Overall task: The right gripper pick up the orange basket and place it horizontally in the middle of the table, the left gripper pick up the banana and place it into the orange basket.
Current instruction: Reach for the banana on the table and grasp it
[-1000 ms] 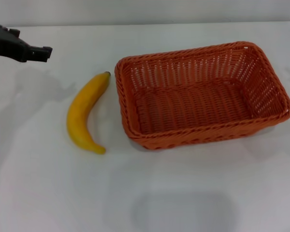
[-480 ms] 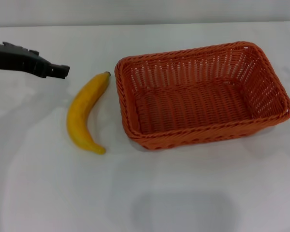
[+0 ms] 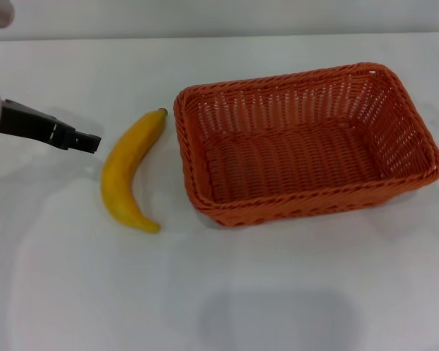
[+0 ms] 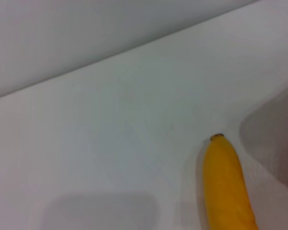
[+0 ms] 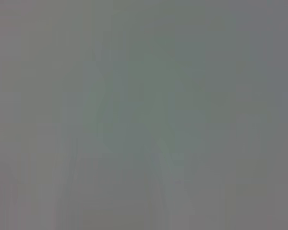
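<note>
The orange basket (image 3: 304,142) lies lengthwise on the white table (image 3: 219,292), right of centre, and holds nothing. A yellow banana (image 3: 129,170) lies just left of it, dark stem tip pointing away from me. My left gripper (image 3: 88,140) reaches in from the left edge, its black tip a short way left of the banana's middle, not touching it. One end of the banana (image 4: 228,184) shows in the left wrist view. The right gripper is out of view; the right wrist view is a blank grey.
The table's far edge (image 3: 219,36) meets a pale wall. A faint grey shadow (image 3: 278,318) lies on the tabletop in front of the basket.
My left gripper has come in from the far left edge, moving right and nearer to me, and now sits close beside the banana. Banana and basket have not moved.
</note>
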Action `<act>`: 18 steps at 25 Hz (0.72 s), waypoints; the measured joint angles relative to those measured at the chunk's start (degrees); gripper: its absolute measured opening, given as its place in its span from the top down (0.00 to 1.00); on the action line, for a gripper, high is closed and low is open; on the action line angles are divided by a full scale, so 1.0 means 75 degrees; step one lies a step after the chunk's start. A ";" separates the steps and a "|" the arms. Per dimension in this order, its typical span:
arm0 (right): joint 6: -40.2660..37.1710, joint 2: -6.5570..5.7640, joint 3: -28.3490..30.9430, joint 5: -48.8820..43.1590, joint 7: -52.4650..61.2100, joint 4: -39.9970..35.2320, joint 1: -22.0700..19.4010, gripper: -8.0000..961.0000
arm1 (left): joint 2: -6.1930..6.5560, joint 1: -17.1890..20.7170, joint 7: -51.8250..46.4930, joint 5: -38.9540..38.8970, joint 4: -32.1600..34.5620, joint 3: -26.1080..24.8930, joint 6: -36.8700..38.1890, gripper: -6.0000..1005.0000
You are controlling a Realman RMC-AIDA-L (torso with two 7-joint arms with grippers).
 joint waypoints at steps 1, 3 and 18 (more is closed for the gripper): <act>0.0005 0.0000 -0.0016 -0.0002 0.0000 0.0012 0.0020 0.26 | -0.0002 -0.0047 0.0015 0.0021 -0.0108 0.0003 -0.0020 0.15; 0.0009 0.0000 -0.0019 -0.0004 0.0000 0.0040 0.0030 0.26 | -0.0004 -0.0136 0.0054 0.0031 -0.0347 0.0007 -0.0133 0.15; 0.0008 -0.0001 -0.0066 -0.0020 0.0000 0.0090 0.0049 0.26 | -0.0029 -0.0582 0.0224 -0.0099 -0.1248 0.0436 -0.1146 0.15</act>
